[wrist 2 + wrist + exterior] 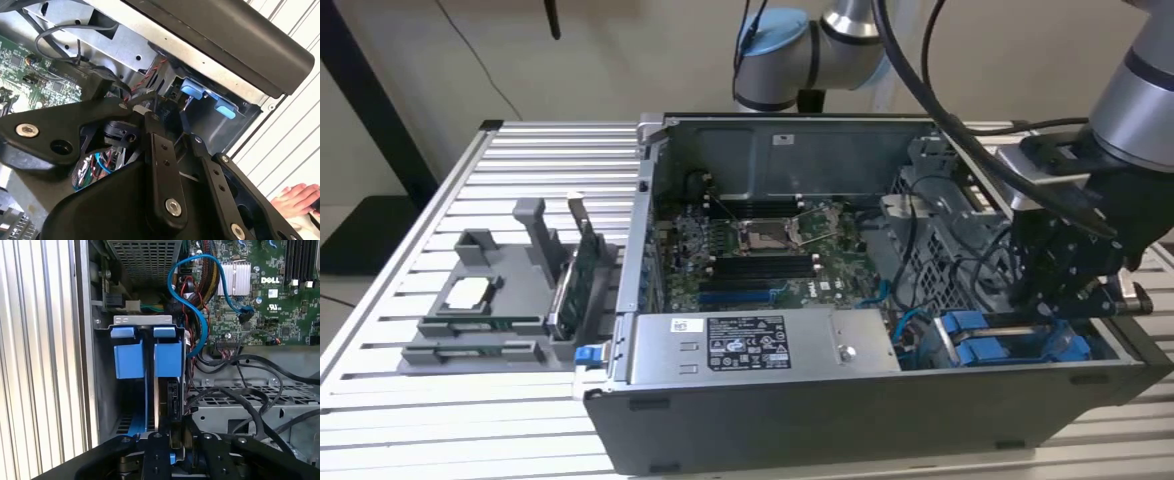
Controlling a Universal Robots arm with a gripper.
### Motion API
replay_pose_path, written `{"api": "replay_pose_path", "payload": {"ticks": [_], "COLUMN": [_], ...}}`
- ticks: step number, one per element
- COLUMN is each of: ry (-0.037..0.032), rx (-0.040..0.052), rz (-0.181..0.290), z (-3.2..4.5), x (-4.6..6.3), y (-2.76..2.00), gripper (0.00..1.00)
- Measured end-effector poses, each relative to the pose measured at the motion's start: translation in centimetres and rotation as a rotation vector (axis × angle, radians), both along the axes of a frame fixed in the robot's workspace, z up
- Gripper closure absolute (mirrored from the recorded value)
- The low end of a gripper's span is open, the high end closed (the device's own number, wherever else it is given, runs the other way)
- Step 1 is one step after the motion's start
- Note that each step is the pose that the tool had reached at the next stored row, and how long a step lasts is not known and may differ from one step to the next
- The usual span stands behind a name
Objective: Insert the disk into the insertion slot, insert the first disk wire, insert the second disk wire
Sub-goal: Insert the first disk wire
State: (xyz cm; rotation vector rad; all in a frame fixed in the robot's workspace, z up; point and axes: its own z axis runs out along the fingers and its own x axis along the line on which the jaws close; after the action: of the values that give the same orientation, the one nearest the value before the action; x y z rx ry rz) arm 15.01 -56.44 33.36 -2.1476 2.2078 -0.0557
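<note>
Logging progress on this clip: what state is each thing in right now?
Computer case: open, side cover off.
Disk: sits in the slot.
Blue cable: hangs in a loose loop.
Gripper: inside the case, right by the disk.

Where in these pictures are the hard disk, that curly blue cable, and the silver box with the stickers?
the disk [167, 359], first wrist view, on its blue carrier.
blue cable [204, 326], first wrist view, on its lower bend.
silver power-supply box [821, 335], exterior view, on its top face.
</note>
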Motion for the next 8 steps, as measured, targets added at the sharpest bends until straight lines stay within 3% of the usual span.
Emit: {"api": "replay_pose_path", "payload": {"ticks": [2,4,8], "ry": [0.0009,0.0024,0.0036], "rx": [-0.0002,-0.0002,-0.0003], "rz": [0.0,0.0,0.0], "z": [0.77,2.37,3.53], "x": [0.0,0.0,0.0], "y": [0.0,0.0,0.0], "gripper": [0.73,0.73,0.73]}}
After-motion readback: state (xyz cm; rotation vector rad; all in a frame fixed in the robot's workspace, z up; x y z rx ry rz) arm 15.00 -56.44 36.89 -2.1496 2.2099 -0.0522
